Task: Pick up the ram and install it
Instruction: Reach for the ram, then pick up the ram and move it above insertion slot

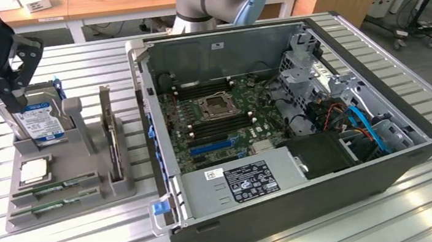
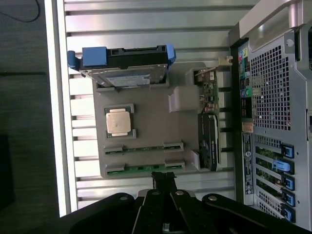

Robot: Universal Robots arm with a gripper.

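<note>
**Closed claw hangs above the parts holder, ram untouched**

The claw (image 1: 1,98) sits in the upper left of the exterior view, its fingers pinched together and gripping nothing, well above the hard-drive end of the grey holder (image 1: 22,222). In the wrist view the joined tips (image 2: 164,178) line up close to one green stick.

The ram (image 1: 51,189) lies in a shaped slot at the lower left of the exterior view, with a second stick (image 1: 51,207) in the slot just beside it. Probably the slots keep each stick at a fixed spot with its long edge free for pinching.

Count on the holder: two ram sticks, one hard drive (image 1: 38,121) propped up at an angle, one processor (image 1: 34,171) lying flat, and one expansion card (image 1: 110,131) standing on edge.

One computer case (image 1: 293,210) rests on its side on the slatted table (image 1: 424,207) with the side panel off. That way its motherboard (image 1: 173,111) faces upward, seemingly for reaching from above.
</note>
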